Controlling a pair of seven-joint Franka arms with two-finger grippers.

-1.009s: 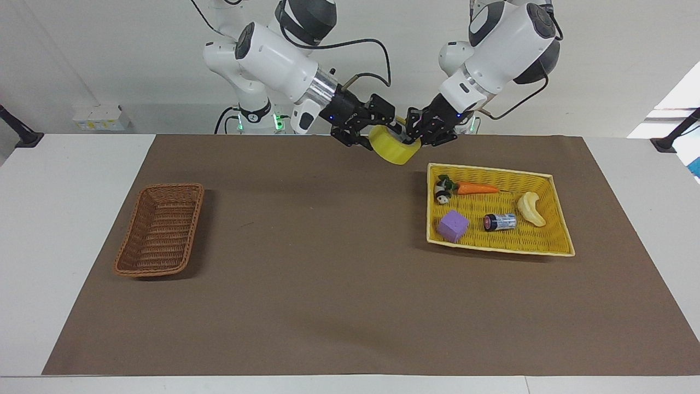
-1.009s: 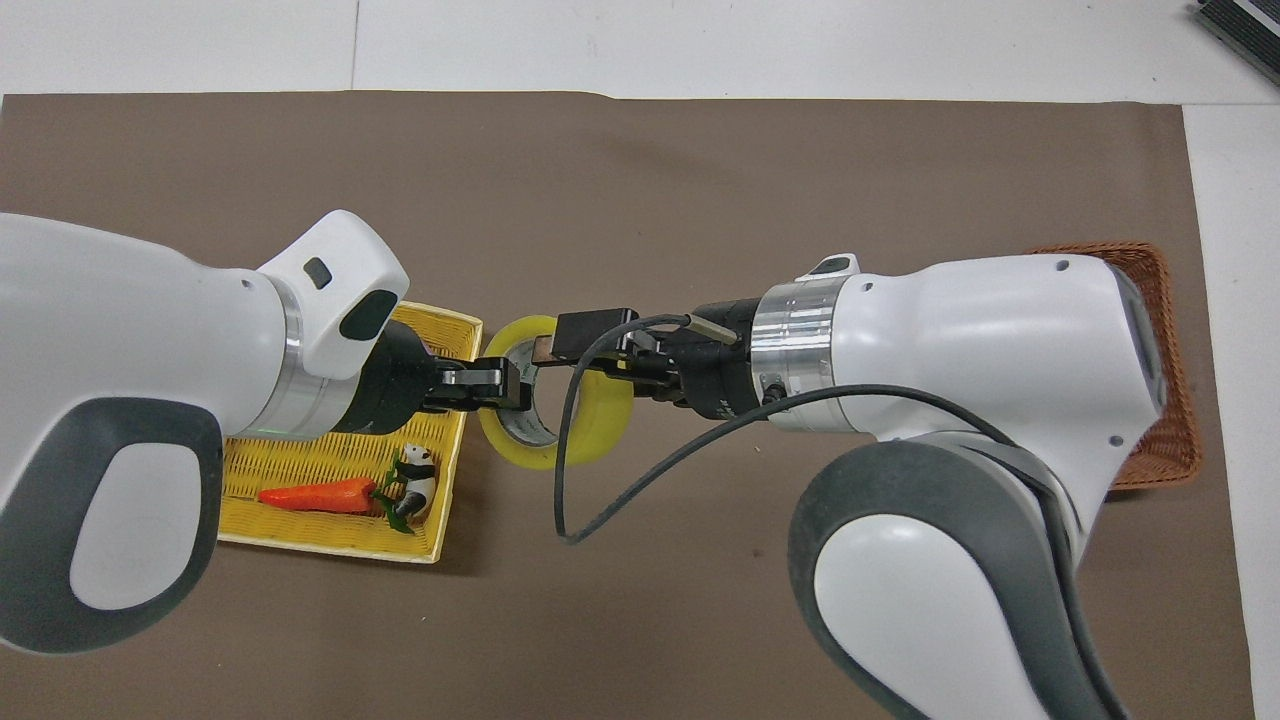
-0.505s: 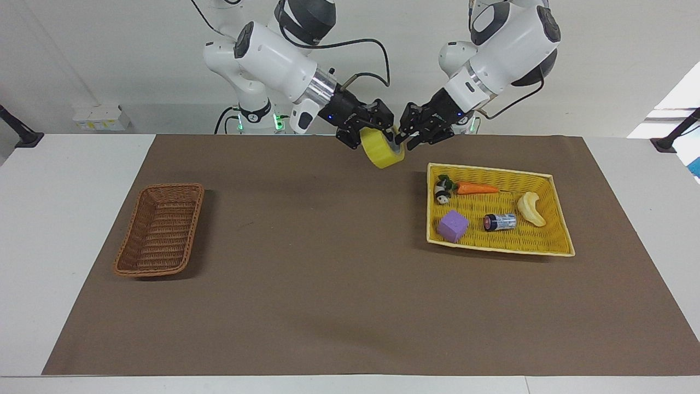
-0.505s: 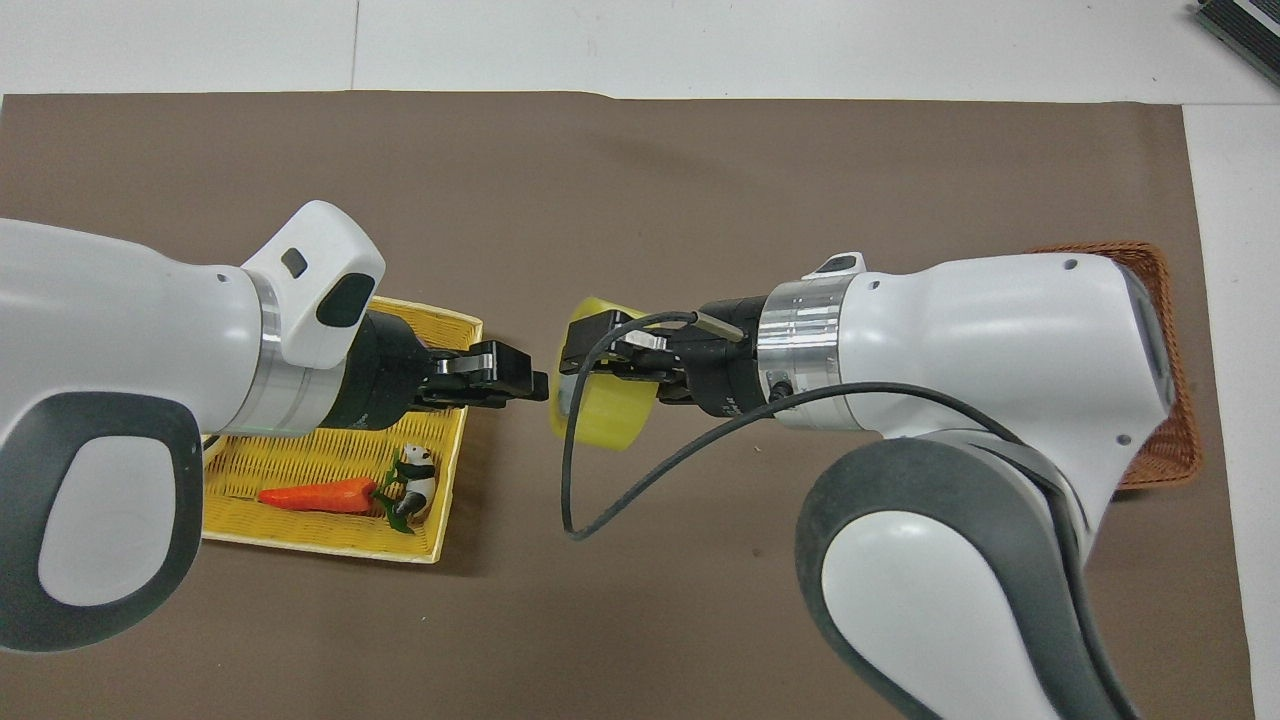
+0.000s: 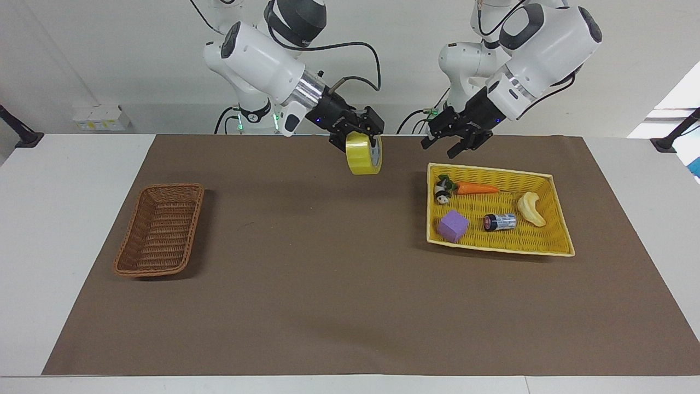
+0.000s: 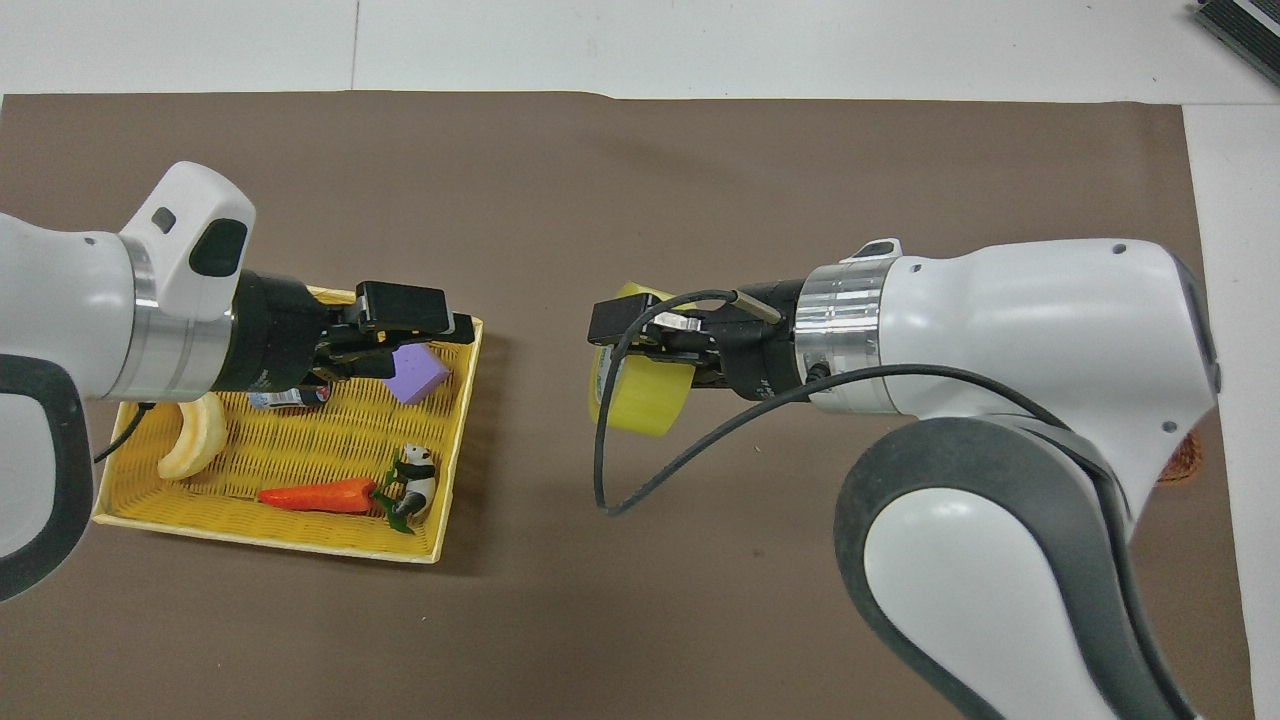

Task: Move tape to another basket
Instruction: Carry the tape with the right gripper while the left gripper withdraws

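The tape (image 5: 365,154), a yellow roll with a pale core, hangs on edge in my right gripper (image 5: 367,138), which is shut on its upper rim, in the air over the brown mat near the middle of the robots' edge. It also shows in the overhead view (image 6: 640,395) under the right gripper (image 6: 612,335). My left gripper (image 5: 444,146) is open and empty, in the air over the yellow tray's (image 5: 503,238) edge nearest the robots; in the overhead view the left gripper (image 6: 425,335) is over the tray (image 6: 330,450). The brown wicker basket (image 5: 160,230) stands empty toward the right arm's end.
The yellow tray holds a carrot (image 5: 477,189), a panda figure (image 5: 441,191), a purple cube (image 5: 453,225), a battery (image 5: 500,221) and a pale banana-shaped piece (image 5: 531,209). In the overhead view my right arm covers nearly all of the basket (image 6: 1182,458).
Both grippers were on the tape; the left one let go and drew back over the yellow tray. The right gripper shut on the tape and moved it slightly toward the basket's end.
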